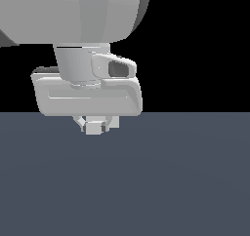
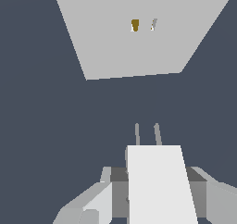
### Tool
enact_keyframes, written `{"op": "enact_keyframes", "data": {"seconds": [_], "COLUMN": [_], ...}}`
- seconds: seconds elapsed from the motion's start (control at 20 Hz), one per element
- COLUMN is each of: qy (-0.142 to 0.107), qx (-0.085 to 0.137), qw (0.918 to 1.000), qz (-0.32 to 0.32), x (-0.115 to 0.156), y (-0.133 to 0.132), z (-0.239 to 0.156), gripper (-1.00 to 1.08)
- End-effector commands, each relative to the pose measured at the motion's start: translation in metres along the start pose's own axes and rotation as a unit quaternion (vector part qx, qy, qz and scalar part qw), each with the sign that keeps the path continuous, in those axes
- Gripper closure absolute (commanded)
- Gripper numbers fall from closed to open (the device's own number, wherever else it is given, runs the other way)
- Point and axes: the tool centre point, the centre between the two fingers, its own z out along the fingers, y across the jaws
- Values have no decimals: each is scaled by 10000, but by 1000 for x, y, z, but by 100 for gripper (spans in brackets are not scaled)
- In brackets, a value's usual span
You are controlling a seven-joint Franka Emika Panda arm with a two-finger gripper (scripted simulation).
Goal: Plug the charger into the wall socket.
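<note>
Your fingers [image 2: 155, 195] are closed on the charger [image 2: 159, 181], one to each side of the off-white block, so you have it firmly in hold. In the wrist view you can see its two thin grey prongs [image 2: 147, 134] sticking out from the front end, pointing toward the wall socket [image 2: 139, 47]. That flat off-white panel sits well apart from the prong tips, with bare dark blue-grey counter [image 2: 55, 126] between them, and you can make out its two small holes [image 2: 134, 25], one showing dark yellow. In the exterior view, you see the charger [image 1: 93, 127] tucked just under the wide pale hand [image 1: 88, 96], hanging above the counter, and the socket is mostly out of sight there.
</note>
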Motion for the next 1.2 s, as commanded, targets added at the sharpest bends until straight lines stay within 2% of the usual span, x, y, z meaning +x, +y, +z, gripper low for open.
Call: {"op": "enact_keyframes", "data": {"seconds": [0.0, 0.5, 1.15], "qy": [5, -8, -19], "qx": [58, 219, 256], "qw": [9999, 9989, 9986], "qz": [-126, -405, -459], "x": [10, 34, 39], "y": [2, 4, 5], "z": [-6, -19, -21], "gripper": [108, 108, 108]}}
